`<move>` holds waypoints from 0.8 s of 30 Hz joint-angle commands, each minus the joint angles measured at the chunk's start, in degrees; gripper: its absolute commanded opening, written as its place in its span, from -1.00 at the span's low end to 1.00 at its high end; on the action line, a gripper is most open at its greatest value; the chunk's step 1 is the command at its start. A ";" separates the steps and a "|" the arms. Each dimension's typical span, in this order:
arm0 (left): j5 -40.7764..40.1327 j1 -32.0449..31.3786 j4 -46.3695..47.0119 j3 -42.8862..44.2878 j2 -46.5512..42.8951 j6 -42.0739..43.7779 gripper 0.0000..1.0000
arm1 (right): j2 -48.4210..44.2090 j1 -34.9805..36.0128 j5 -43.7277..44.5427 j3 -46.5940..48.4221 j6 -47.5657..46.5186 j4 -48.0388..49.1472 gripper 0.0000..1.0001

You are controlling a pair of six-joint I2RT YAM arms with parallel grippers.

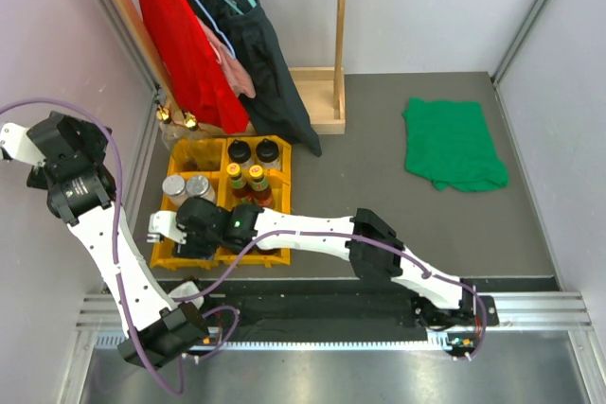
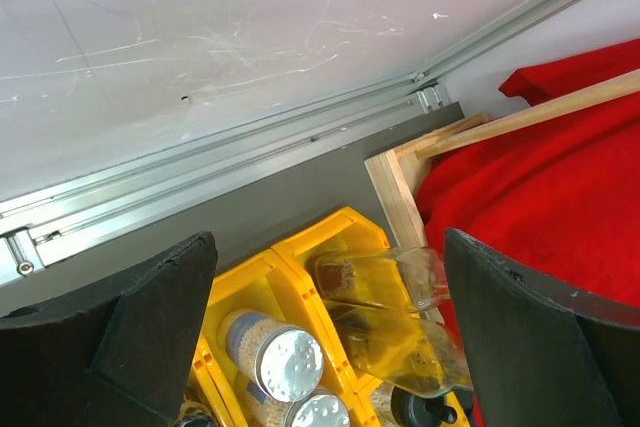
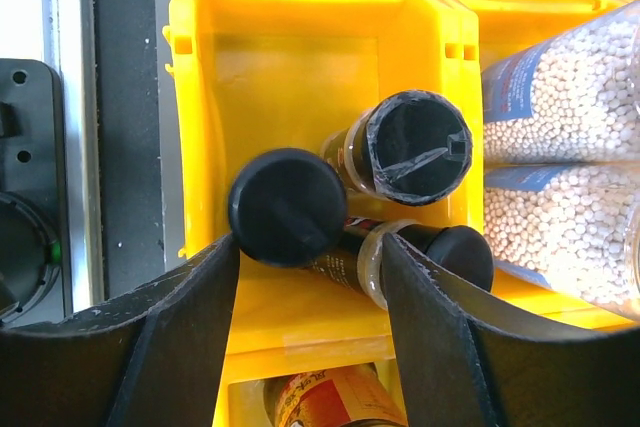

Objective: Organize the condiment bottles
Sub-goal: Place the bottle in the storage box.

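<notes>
Right end effector (image 3: 308,247), the nearer arm, half-open, loosely straddling near-upright black-capped bottle (image 3: 288,205) directly below in yellow tray (image 3: 200,97) corner compartment; left end effector (image 2: 325,332) wide open, empty.

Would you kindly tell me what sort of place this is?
Probably a robot test cell: panel walls on aluminium framing, robot arms at a grey table, and staged props, a yellow tray of condiment bottles beside a clothes rack.
</notes>
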 commanded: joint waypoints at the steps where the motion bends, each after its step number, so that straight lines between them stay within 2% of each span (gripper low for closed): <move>1: -0.03 0.54 1.36 0.94 -1.28 0.10 0.98 | -6.30 1.57 1.77 -1.65 0.44 2.97 0.18; 12: 0.76 0.54 0.13 2.69 -2.51 0.10 0.98 | -10.70 2.71 3.53 -4.65 0.71 4.91 0.17; 24: 1.64 0.45 -0.66 4.46 -3.22 0.19 0.98 | -11.32 2.80 10.56 -5.35 1.85 6.40 0.08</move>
